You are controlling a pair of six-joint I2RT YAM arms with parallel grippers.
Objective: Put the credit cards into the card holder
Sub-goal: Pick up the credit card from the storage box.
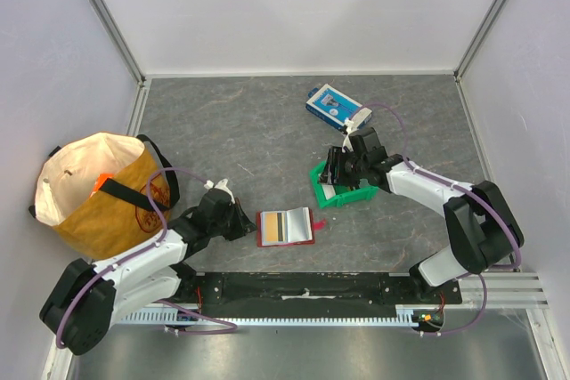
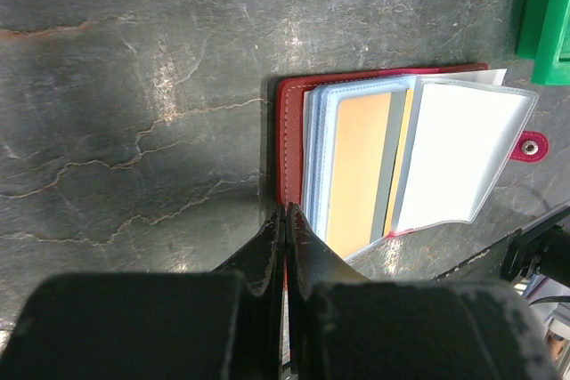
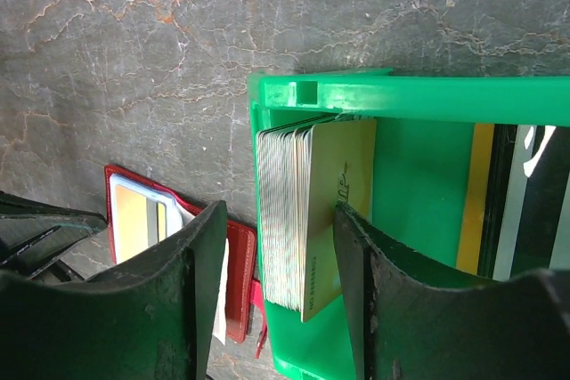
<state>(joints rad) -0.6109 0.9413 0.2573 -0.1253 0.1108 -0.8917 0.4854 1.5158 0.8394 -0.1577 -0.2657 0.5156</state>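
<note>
my left end effector [image 2: 285, 220] was pressed shut, its two fingertips together right at the middle of the card holder's left edge; i could not tell whether any of the red cover was caught between them. the card holder lay open and flat on the grey tabletop [image 1: 223, 122], just in front of my bases and between my two arms, with its clear sleeves fanned up from the red cover. one sleeve showed an orange-tan card [image 2: 356, 166] inside, and the snap tab [image 2: 532, 146] stuck out at the far side from my fingertips. my right end effector [image 3: 278, 211] hung over the green bin [image 3: 427, 100], pointing down with its fingers apart. the stack of credit cards [image 3: 283, 175] stood on edge in the corner of that bin, between my two fingers. one finger [image 3: 209, 255] sat outside the bin wall with a gap to the stack, the other [image 3: 352, 255] inside the bin against the tan face of the outermost card, though i could not say it truly touched. the bin stood on the tabletop just beside the card holder, on my right. a blue-and-white box [image 1: 337, 106] lay farther back, beyond the bin, and a yellow cloth bag [image 1: 98, 193] stood at my far left.
</note>
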